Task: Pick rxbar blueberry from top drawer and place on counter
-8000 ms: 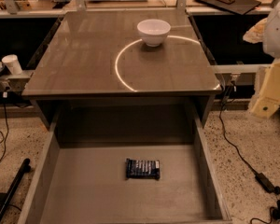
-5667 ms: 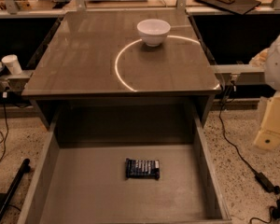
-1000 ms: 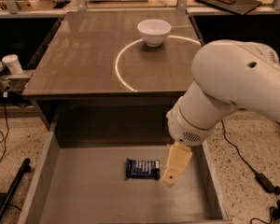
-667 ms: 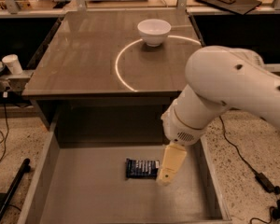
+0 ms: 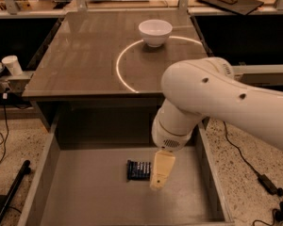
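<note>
The rxbar blueberry (image 5: 137, 170), a small dark blue wrapper, lies flat on the bottom of the open grey top drawer (image 5: 85, 192), about mid-width. My gripper (image 5: 160, 172) hangs from the big white arm over the drawer, its cream tip right beside the bar's right end and covering a little of it. The counter (image 5: 85, 55), a brown-grey glossy top with a bright arc line, stands behind the drawer.
A white bowl (image 5: 155, 32) stands at the back of the counter on the arc. A white paper cup (image 5: 12, 64) sits on a ledge at the left. Cables lie on the speckled floor (image 5: 245, 173) to the right, and a black bar (image 5: 9, 197) lies at the left.
The arm has swung in from the right edge over the drawer and has moved leftwards, its tip now at the bar's right end. The bar and bowl have not moved.
</note>
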